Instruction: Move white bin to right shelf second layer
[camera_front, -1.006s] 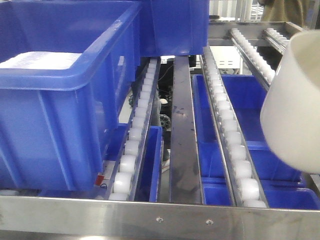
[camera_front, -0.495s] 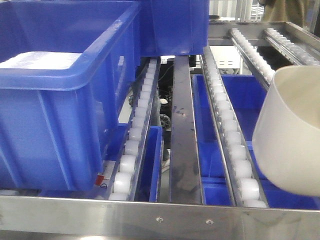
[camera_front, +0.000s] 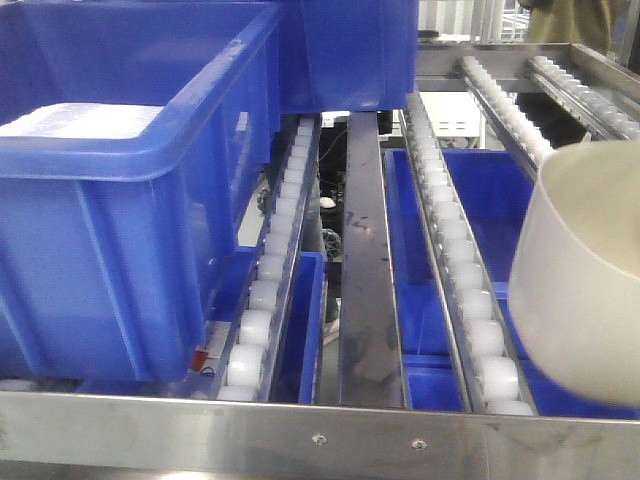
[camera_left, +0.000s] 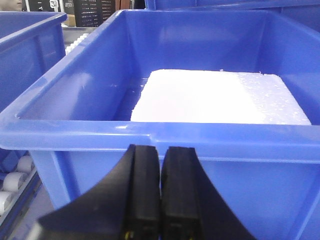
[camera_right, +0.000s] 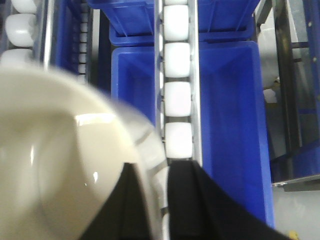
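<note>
Roller shelf (camera_front: 455, 250) under white bin (camera_front: 585, 280)

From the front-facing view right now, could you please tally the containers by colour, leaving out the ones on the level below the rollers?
blue crates: 2, the near one on the left and one behind it
white bin: 1, at the right edge
Total: 3
</note>
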